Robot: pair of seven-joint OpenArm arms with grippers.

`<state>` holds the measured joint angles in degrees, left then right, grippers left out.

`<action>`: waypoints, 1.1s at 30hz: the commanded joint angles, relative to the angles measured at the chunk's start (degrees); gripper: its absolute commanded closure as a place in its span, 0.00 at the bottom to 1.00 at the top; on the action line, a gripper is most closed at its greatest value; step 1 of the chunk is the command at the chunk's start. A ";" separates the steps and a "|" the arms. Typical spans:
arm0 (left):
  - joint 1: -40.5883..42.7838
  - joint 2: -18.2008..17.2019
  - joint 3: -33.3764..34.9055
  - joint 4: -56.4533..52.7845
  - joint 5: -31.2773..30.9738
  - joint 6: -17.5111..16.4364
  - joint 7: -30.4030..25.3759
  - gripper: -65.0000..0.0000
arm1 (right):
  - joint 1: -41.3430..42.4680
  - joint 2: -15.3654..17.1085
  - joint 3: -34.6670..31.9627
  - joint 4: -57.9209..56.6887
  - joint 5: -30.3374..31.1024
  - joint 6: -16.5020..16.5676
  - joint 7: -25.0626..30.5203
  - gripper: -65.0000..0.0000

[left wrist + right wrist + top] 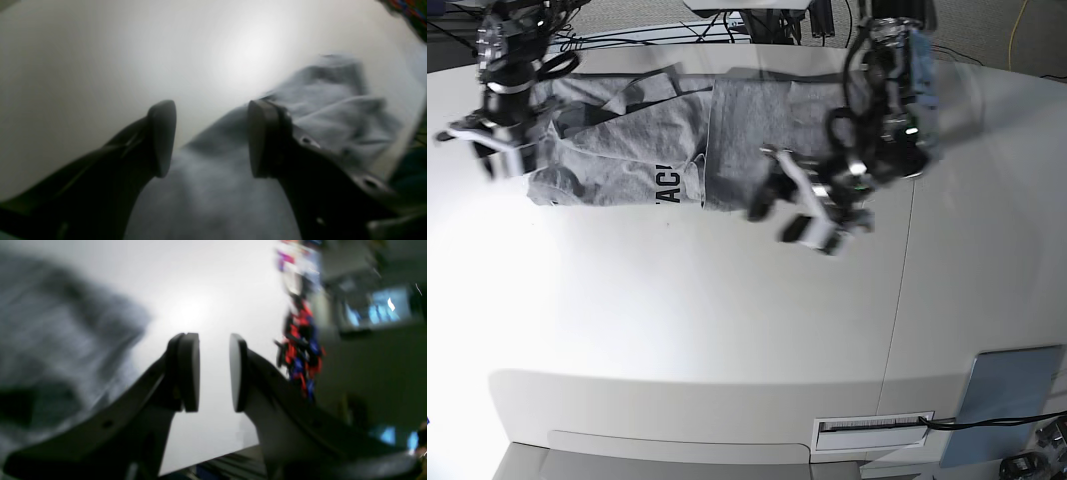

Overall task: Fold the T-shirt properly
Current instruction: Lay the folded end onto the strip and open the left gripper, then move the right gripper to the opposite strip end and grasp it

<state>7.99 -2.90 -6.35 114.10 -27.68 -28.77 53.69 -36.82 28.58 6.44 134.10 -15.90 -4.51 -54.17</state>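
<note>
The heather-grey T-shirt (pixel 647 140) lies partly folded along the far side of the white table (pixel 677 300), with black letters (pixel 670 186) showing at its near edge. My left gripper (pixel 793 218) hangs open just past the shirt's near right edge. In the left wrist view its fingers (pixel 162 138) stand wide apart with nothing between them, and rumpled cloth (pixel 333 110) lies below and to the right. My right gripper (pixel 491 155) hovers at the shirt's left end. Its pads (pixel 189 371) are apart with only bare table in the gap, and the blurred shirt (pixel 56 350) lies to the left.
Cables (pixel 757 25) run behind the table's far edge. A grey panel (pixel 1007 400) and a label slot (pixel 872 427) sit at the near right. A blurred red and blue object (pixel 300 350) and a lit screen (pixel 377 306) lie beyond the table edge.
</note>
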 commanded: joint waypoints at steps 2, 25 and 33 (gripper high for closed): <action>0.76 -1.09 -4.63 1.66 -1.16 -2.54 -1.18 0.46 | -0.15 0.63 4.44 0.90 7.02 0.26 1.49 0.76; 16.06 -1.88 -27.63 5.33 -22.36 -11.23 -0.98 0.46 | 7.32 0.52 16.06 -20.59 28.02 15.04 4.74 0.76; 16.13 -1.88 -27.54 5.33 -24.68 -11.23 -0.96 0.46 | 7.45 0.66 16.06 -20.59 35.41 20.35 1.01 0.48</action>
<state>24.12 -4.45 -33.82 118.28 -50.72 -39.68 54.00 -29.63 28.27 21.98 112.77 20.01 16.12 -54.26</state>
